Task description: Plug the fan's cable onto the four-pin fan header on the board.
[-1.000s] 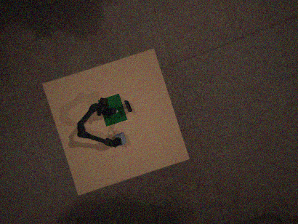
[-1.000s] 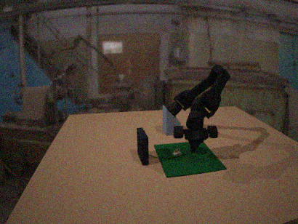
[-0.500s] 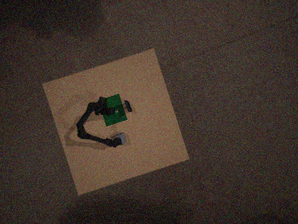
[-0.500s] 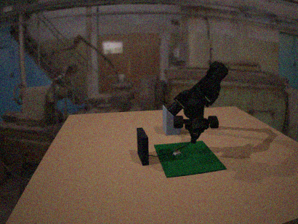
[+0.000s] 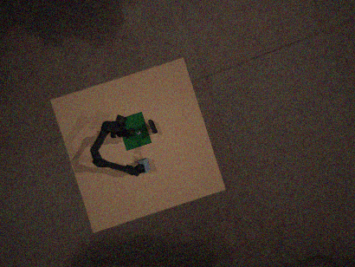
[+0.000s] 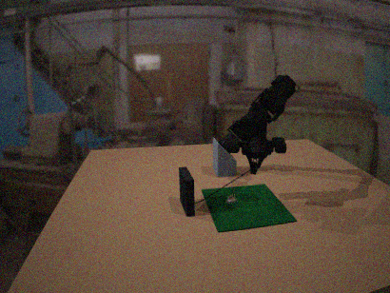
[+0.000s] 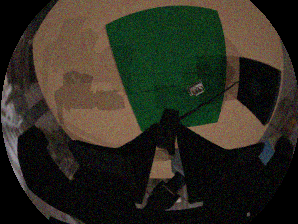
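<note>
From the camera above, I see one square tabletop (image 5: 186, 152) (image 6: 119, 238) (image 7: 52, 47), turned slightly, so its four corners point to the upper left, upper right, lower right and lower left. On it lies one flat green board (image 5: 142, 120) (image 6: 252, 214) (image 7: 165, 45), a little above the middle, about midway between the left edge and the right edge. The board carries one small pale header (image 5: 138, 133) (image 6: 233, 200) (image 7: 196, 89); its pins are too small for me to count.

One black slab, the fan (image 5: 152, 126) (image 6: 186, 192) (image 7: 258, 90), stands upright just beside the board, on the side facing the right edge. One blue-grey block (image 5: 146, 165) (image 6: 223, 159) sits between the board and the lower edge, at the foot of my one black arm (image 5: 99, 145) (image 6: 257, 119), which bows out toward the left edge and bends back to the board.

My one gripper (image 5: 131, 131) (image 6: 254, 171) (image 7: 166, 127) is nearly closed, its two fingers pinching one dark plug (image 7: 170, 117). The plug is up above the tabletop, apart from the header. One thin black cable (image 6: 224, 186) (image 7: 207, 102) runs almost straight from the fan up to the plug.
</note>
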`<action>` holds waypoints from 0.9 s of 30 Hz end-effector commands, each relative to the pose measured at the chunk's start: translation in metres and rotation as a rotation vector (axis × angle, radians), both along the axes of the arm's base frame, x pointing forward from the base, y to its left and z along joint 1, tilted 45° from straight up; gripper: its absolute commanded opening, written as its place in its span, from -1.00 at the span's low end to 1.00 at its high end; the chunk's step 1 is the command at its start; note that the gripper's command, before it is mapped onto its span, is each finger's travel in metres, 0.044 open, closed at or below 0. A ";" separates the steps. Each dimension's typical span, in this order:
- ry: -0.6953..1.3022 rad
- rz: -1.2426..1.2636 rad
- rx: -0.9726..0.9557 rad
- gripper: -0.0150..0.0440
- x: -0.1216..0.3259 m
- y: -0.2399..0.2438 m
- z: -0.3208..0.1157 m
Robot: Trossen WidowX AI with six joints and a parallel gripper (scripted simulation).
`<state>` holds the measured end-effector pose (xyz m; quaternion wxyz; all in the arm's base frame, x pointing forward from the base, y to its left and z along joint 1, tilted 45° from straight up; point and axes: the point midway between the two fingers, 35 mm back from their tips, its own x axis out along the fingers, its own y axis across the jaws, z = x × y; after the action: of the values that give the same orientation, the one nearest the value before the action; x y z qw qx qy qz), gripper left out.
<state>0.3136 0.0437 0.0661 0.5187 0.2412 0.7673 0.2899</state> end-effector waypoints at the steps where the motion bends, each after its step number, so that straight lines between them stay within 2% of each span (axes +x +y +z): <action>1: -0.006 -0.003 0.001 -0.49 0.000 -0.002 0.006; 27: 0.372 -0.701 -0.191 -0.49 -0.011 -0.011 0.001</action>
<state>0.3026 0.0344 0.0653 0.4650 0.4675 0.7517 -0.0072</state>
